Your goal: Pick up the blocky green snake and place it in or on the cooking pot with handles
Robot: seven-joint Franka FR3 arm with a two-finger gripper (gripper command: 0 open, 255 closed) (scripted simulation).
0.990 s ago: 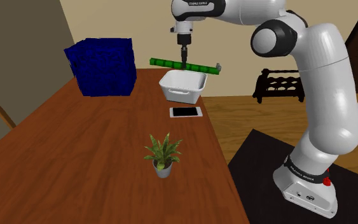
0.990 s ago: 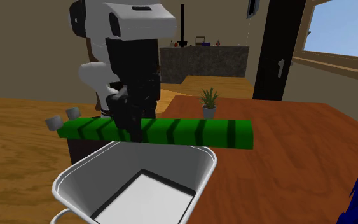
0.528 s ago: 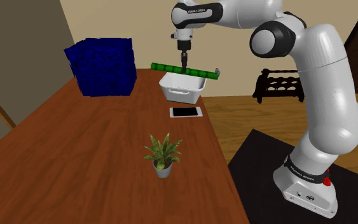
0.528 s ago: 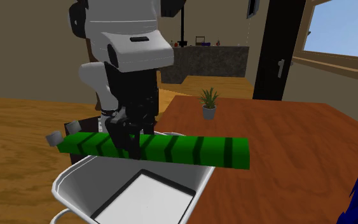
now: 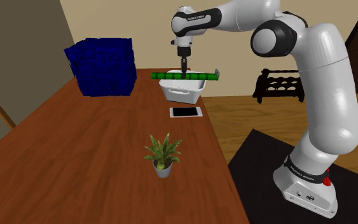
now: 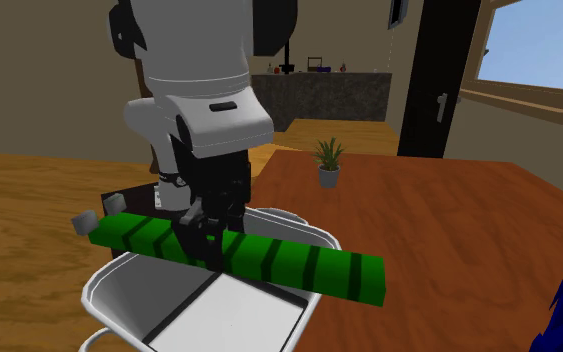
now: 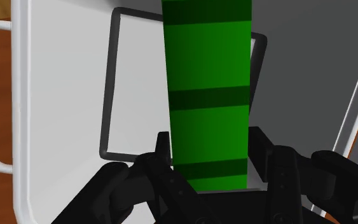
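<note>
A: Quick one: what's the gripper [image 6: 204, 245] doing?

B: Closed on the green snake [image 6: 299, 262], clamped near its middle. The wrist view shows a black finger pressed against each side of the striped green bar.

A: Where's the snake relative to the pot?

B: Right over the white cooking pot [image 5: 182, 92], down at about rim level. It runs crosswise and is longer than the pot is wide, so both ends stick out past the rim. In the second exterior view one end looks dipped. Can't tell whether it touches the rim.

A: And where's the pot?

B: Far end of the wooden table [image 5: 95, 146], just beyond a flat black-screened phone [image 5: 185, 112]. There's a potted plant [image 5: 162, 153] nearer the stand and a blue crate [image 5: 101, 67] at the shoulder view's left, both well apart from the pot.

A: Progress?

B: I'd say pick done, carry done, lowering nearly done. What's left is opening the fingers, letting the snake settle across the rim, and backing the arm off.

A: Any risk?

B: My guess is it's too long to drop inside, so it would rest on top. An off-centre release might tip it off.
</note>
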